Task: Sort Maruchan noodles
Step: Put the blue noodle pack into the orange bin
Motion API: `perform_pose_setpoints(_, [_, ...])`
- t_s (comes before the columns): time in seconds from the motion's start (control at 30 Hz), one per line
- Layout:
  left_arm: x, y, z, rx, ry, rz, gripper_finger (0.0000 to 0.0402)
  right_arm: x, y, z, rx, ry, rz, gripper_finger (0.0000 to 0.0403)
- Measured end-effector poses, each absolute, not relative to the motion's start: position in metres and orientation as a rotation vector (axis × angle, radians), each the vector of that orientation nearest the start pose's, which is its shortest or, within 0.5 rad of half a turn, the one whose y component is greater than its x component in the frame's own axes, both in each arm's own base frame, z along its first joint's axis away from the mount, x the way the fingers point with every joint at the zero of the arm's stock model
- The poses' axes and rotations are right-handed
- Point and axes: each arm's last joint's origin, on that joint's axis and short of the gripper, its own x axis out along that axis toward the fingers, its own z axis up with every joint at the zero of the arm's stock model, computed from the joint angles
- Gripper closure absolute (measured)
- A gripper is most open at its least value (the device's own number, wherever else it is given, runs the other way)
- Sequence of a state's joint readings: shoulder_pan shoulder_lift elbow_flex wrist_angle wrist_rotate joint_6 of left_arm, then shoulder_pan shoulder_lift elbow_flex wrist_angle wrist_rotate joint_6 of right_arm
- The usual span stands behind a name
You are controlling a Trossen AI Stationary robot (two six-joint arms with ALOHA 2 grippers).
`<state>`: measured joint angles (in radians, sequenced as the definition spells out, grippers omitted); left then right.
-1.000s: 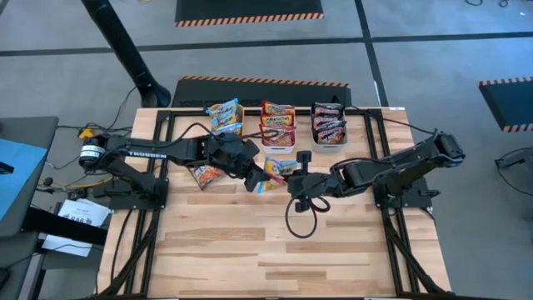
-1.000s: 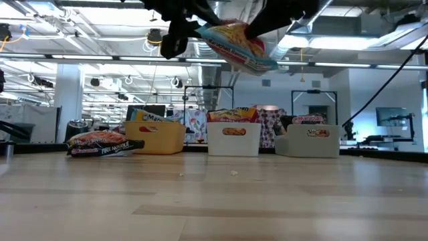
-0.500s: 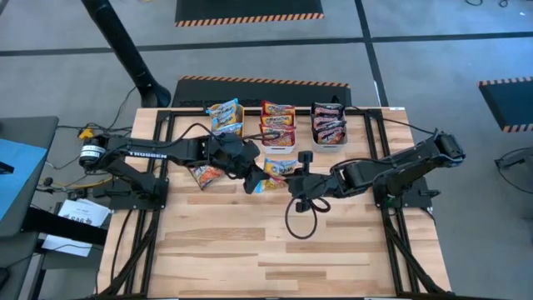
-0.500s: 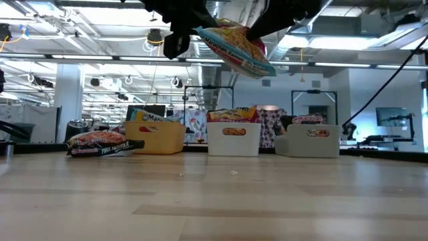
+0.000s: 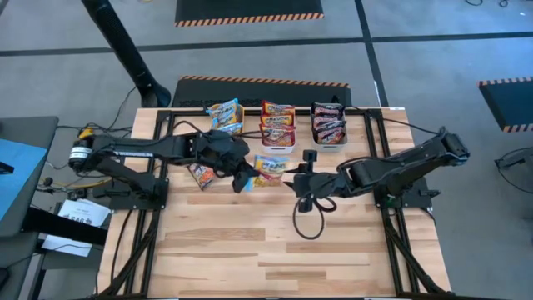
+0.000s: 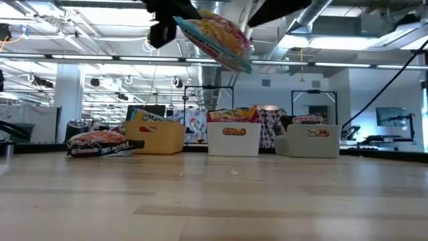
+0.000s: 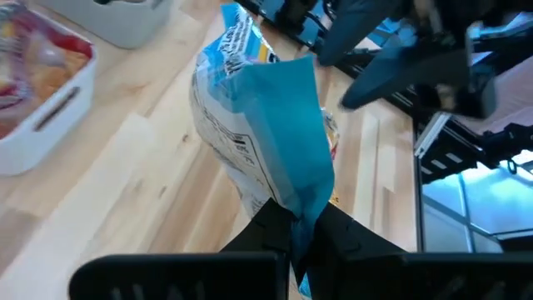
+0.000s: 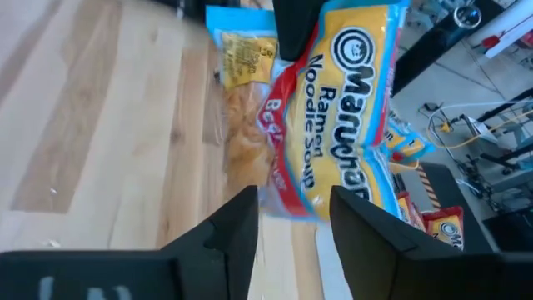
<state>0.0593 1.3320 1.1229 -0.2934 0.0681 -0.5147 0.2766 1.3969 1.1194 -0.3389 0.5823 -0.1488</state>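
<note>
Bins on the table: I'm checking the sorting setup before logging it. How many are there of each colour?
Orange bin: 1
White bin: 1
Grey bin: 1
Total: 3

3 bins (image 5: 278, 133), 2 arms (image 5: 150, 150), ~10 pkts (image 5: 268, 167).

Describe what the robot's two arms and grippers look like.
Both arms are black, jointed and slim. The left arm carries white lettering on its link and a silver-and-orange part near its base. A black cable loops beneath the right gripper. Fingers are dark, flat and angular.
</note>
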Motion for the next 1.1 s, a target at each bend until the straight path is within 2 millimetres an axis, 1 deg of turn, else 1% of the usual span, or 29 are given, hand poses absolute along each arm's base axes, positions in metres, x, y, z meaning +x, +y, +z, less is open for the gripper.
perform_pose_setpoints(0.17, [0.273, 0.016, 0.336, -0.496, 0.471, 0.179, 0.0401, 0.280, 0.072, 0.318, -0.382, 0.522, -0.232, 0.0228])
perform_pose_setpoints(0.37, [0.232, 0.017, 0.366, -0.433, 0.371, 0.246, 0.0401, 0.260, 0.081, 0.337, -0.363, 0.446, -0.190, 0.0234])
perform_pose_setpoints(0.57, [0.189, 0.017, 0.393, -0.331, 0.236, 0.295, 0.0401, 0.250, 0.087, 0.346, -0.353, 0.406, -0.157, 0.0234])
perform_pose_setpoints(0.7, [0.170, 0.017, 0.401, -0.250, 0.179, 0.329, 0.0401, 0.250, 0.089, 0.345, -0.355, 0.410, -0.146, 0.0235])
perform_pose_setpoints(0.77, [0.164, 0.018, 0.398, -0.220, 0.174, 0.362, 0.0401, 0.250, 0.089, 0.344, -0.340, 0.413, -0.149, 0.0235])
perform_pose_setpoints(0.83, [0.161, 0.020, 0.390, -0.210, 0.173, 0.398, 0.0401, 0.250, 0.088, 0.344, -0.323, 0.416, -0.154, 0.0235])
perform_pose_setpoints(1.1, [0.155, 0.031, 0.334, -0.222, 0.130, 0.442, 0.0401, 0.250, 0.088, 0.343, -0.314, 0.425, -0.155, 0.0235])
